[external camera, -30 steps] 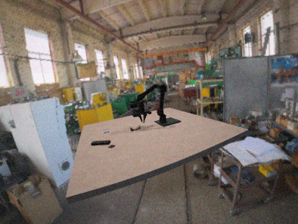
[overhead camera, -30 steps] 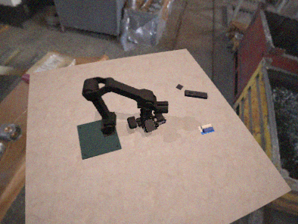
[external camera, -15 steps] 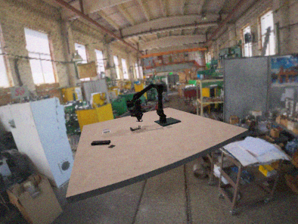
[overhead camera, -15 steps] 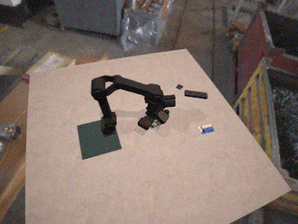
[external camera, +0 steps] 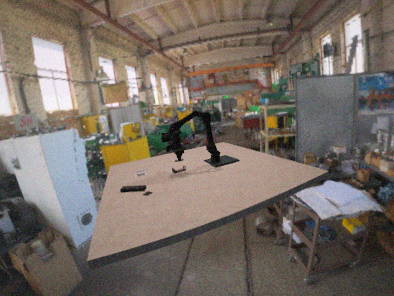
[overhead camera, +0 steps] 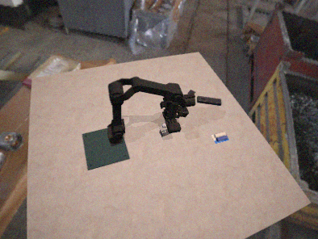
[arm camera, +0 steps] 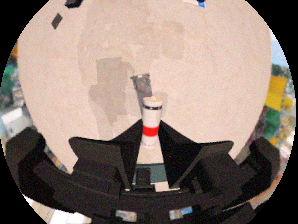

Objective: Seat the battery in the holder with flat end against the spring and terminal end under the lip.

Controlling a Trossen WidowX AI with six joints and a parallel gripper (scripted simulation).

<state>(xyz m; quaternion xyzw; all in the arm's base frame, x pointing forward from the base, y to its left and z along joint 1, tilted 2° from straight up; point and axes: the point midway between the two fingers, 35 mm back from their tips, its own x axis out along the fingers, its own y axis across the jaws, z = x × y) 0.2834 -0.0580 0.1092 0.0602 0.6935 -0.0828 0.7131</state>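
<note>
My gripper is shut on the battery, a white cylinder with a red band. The battery sticks out forward between the fingers and hangs a little above the table; the holder lies on the table just ahead of it. The holder, a small dark piece with metal contacts, lies on the table right by the gripper in the top view. In the wrist view it shows near the middle.
A flat black bar and a small black piece lie toward the table's far right. The arm's base stands on a dark green mat. The tan table ends close beyond the bar.
</note>
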